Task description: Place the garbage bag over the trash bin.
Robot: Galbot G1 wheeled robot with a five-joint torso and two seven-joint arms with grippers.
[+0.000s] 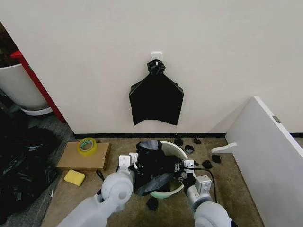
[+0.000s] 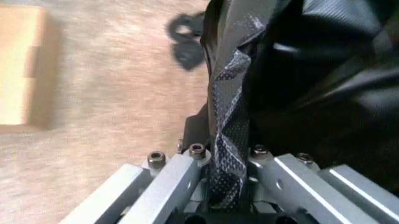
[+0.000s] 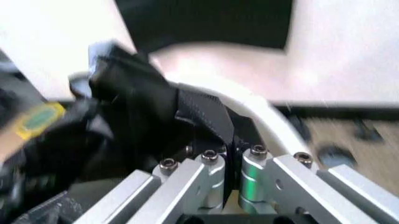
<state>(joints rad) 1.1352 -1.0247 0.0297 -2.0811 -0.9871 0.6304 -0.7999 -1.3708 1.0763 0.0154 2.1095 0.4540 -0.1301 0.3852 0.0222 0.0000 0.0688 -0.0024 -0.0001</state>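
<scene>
Black garbage bag [image 1: 154, 171], two pincers gripping

yellow tape roll [image 1: 87, 146], cardboard [image 1: 84, 156], sponge [image 1: 75, 177]

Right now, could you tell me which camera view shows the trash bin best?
The head view: the trash bin sits whole between both grippers, its rim partly draped by the garbage bag. The right wrist view shows a curved stretch of rim; in the left wrist view the bag hides it.

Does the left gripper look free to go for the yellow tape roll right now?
Probably not: the left gripper is shut on the garbage bag over the trash bin; the tape roll sits apart on cardboard.
</scene>
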